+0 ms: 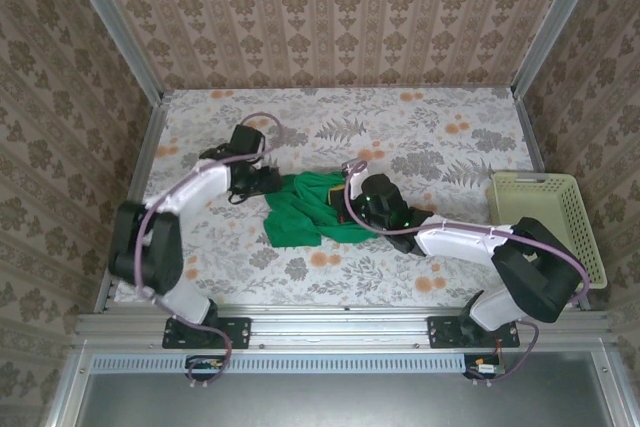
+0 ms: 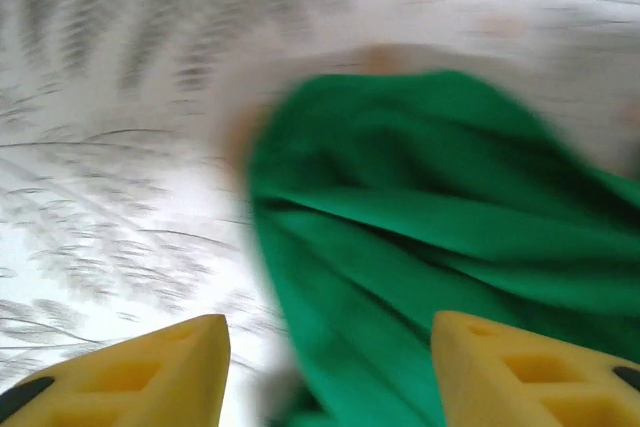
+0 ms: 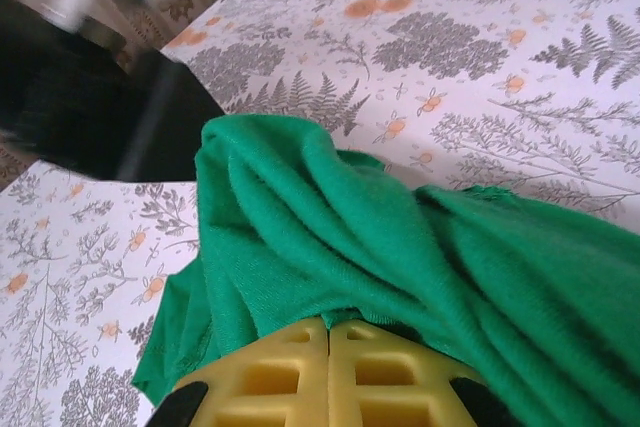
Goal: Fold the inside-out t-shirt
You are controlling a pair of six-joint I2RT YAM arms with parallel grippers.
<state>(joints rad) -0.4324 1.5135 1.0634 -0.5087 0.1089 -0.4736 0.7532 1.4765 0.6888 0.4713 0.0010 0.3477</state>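
Soft, even light falls from above on my counter (image 1: pixel 450 147), leaving only faint shadows. My left wrist view is smeared by motion blur, the green t-shirt (image 2: pixel 420 247) soft-edged. The right wrist view is sharper, though its top-left corner is blurred.

Soft, wrinkly matt cloth on t-shirt (image 1: pixel 305 212). Smooth matt yellow plastic on right gripper (image 3: pixel 328 337). Pale plastic basket (image 1: pixel 530 180) at 3 o'clock.
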